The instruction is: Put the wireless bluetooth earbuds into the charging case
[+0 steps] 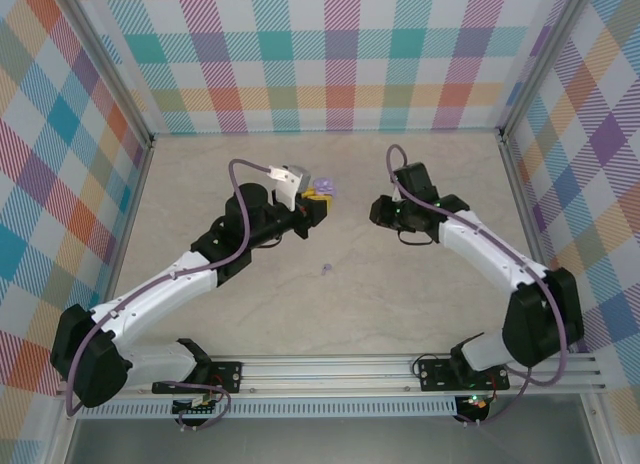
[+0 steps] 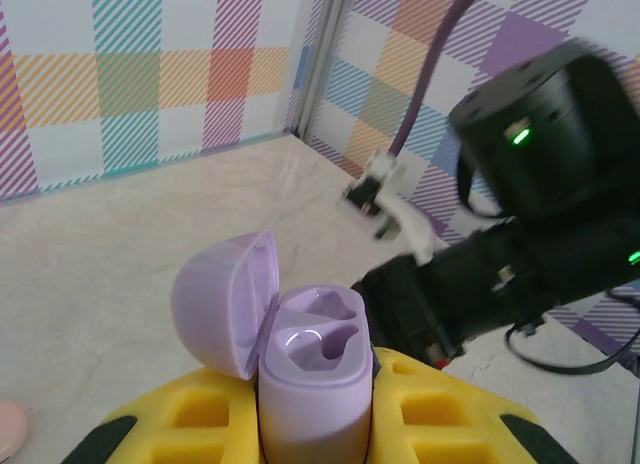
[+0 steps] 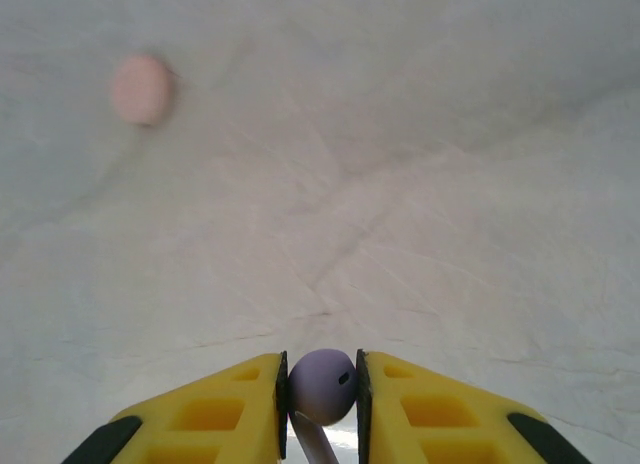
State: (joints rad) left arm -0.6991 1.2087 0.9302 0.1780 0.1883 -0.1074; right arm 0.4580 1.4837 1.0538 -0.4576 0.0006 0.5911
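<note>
Fingers (image 2: 190, 419) of the left gripper (image 2: 315, 424), yellow and ribbed, are pressed against both sides of the lilac charging case (image 2: 312, 369), and I read that as a firm pinch. The case stands upright between them. Its lid (image 2: 225, 299) is swung back toward 10 o'clock, and the two wells on top look bare. On the top camera the left gripper (image 1: 318, 202) holds the charging case (image 1: 325, 190) slightly toward 11 o'clock from the middle of the pale table (image 1: 420, 284).

At 6 o'clock from the case, well apart from it, a small lilac bit (image 1: 327, 269) lies loose on the table. It has a rounded head and a short stem, like an earbud.

At 3 o'clock from the case, near but apart, sits the right gripper (image 1: 378, 212). Its wrist camera shows the right gripper (image 3: 321, 366) nipping a lilac earbud (image 3: 322, 386) between its yellow pads, with the rounded head up and the stem at 6 o'clock. Toward 10 o'clock in that view a pinkish-tan blob (image 3: 140, 87) rests on the table, too blurred to identify.
</note>
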